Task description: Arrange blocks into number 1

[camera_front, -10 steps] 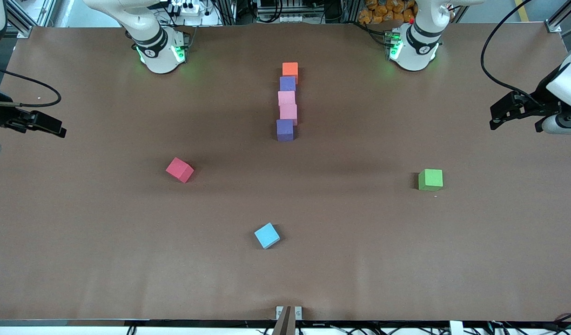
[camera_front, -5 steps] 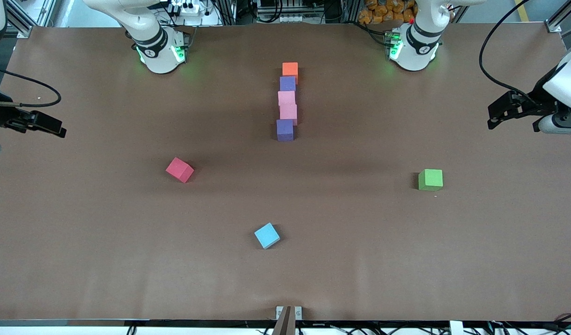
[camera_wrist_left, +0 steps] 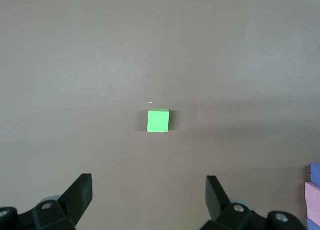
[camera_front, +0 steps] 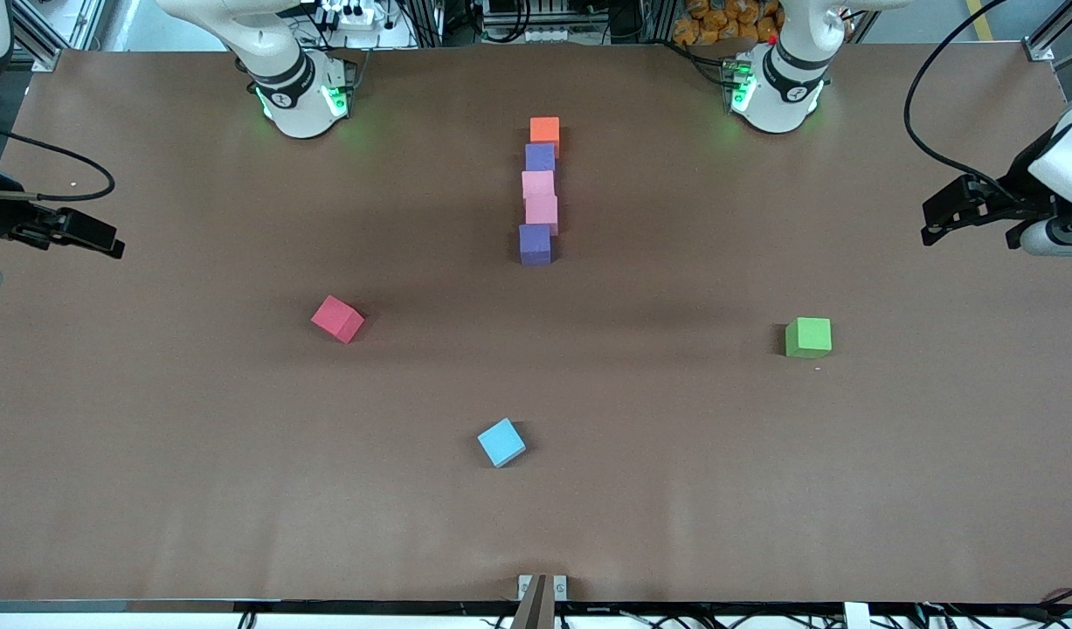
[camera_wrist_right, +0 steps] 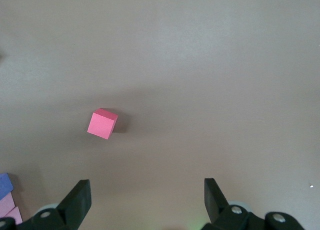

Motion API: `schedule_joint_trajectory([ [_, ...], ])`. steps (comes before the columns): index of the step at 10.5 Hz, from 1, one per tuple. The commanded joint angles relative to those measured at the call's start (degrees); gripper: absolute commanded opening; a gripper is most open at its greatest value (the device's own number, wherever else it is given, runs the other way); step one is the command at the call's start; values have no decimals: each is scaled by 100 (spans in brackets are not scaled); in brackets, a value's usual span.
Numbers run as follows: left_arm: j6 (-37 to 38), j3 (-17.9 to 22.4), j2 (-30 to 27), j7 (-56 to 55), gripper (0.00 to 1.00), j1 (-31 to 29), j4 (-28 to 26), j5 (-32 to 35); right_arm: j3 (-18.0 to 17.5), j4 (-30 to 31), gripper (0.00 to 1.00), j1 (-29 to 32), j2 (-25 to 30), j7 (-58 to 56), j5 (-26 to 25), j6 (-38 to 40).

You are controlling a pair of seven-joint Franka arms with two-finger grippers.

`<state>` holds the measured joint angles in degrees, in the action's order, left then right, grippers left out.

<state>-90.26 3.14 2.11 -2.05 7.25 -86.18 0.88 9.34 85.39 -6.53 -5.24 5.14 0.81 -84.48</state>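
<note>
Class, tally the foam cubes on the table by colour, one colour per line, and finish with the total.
orange cube: 1
purple cubes: 2
light pink cubes: 2
red cube: 1
light blue cube: 1
green cube: 1
Total: 8

The blocks (camera_front: 539, 190) look like matte foam, as does the red cube (camera_front: 337, 318). The bench (camera_front: 763, 480) is smooth, dull brown, with faint creases.
</note>
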Motion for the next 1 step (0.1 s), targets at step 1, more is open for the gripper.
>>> schedule_joint_trajectory([
  [1,105,28,44,-268,100,-66,101,-114,-56,-111,100,90,-48,-74,24,72],
])
